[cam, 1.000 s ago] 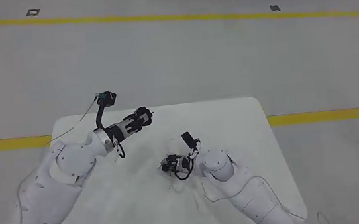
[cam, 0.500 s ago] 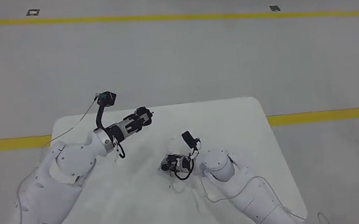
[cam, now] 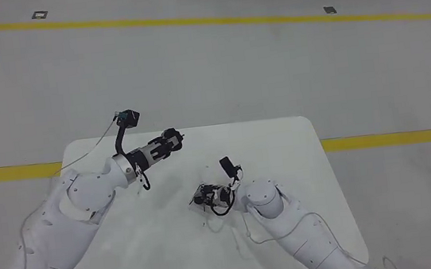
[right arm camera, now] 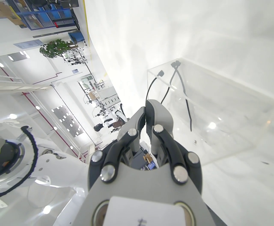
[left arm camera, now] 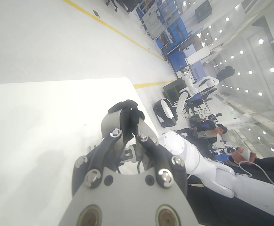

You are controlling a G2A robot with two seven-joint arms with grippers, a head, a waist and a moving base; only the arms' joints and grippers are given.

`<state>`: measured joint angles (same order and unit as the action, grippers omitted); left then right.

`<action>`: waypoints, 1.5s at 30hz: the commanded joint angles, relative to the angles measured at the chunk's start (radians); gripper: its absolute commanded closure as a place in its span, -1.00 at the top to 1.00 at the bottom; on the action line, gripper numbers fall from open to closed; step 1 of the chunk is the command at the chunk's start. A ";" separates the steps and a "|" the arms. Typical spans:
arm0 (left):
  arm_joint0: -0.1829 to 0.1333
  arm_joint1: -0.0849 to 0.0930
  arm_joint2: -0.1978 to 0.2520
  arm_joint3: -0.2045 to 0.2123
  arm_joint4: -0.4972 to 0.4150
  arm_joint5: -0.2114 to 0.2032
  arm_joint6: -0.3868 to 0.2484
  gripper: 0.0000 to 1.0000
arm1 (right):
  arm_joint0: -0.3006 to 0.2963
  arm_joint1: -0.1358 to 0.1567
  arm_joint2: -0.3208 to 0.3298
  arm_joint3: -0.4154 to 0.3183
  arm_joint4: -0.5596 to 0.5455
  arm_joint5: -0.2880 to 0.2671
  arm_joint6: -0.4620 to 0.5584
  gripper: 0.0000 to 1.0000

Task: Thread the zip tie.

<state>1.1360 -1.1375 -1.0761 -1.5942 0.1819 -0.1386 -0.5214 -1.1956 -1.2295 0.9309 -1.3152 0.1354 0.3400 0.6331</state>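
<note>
**Zip tie gripped, threading not yet begun**

Step in hand: holding the tie ready for threading. The right gripper [right arm camera: 146,108] is closed on a black zip tie [right arm camera: 152,84]. The strap rises from between the fingertips and ends in its head, which is seen through the wall of a clear box [right arm camera: 214,73] on the table [cam: 280,143]. Beyond it, spare ties [right arm camera: 185,94] lie in or behind that box; which of the two cannot be told. The left gripper [left arm camera: 128,116] sits well apart, near the table's far edge, with its fingers pressed together. Whether anything is pinched between them cannot be told.

Next move (judgement): the two grippers must be brought together so that the strap's tail can be lined up with the slot in the head. The slot is small, so this calls for fine alignment and a firm hold.

Change: against the top view of one second ago, the right gripper has shifted slightly, while the left arm has kept its place
</note>
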 commanded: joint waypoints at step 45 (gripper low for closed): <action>0.000 0.000 0.000 0.000 0.000 0.000 0.000 -1.00 | -0.219 0.072 0.229 -0.336 -0.058 -0.260 -0.054 -1.00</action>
<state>1.1360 -1.1375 -1.0761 -1.5942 0.1819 -0.1386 -0.5214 -1.4150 -1.1579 1.1597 -1.6517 0.0770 0.0796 0.5794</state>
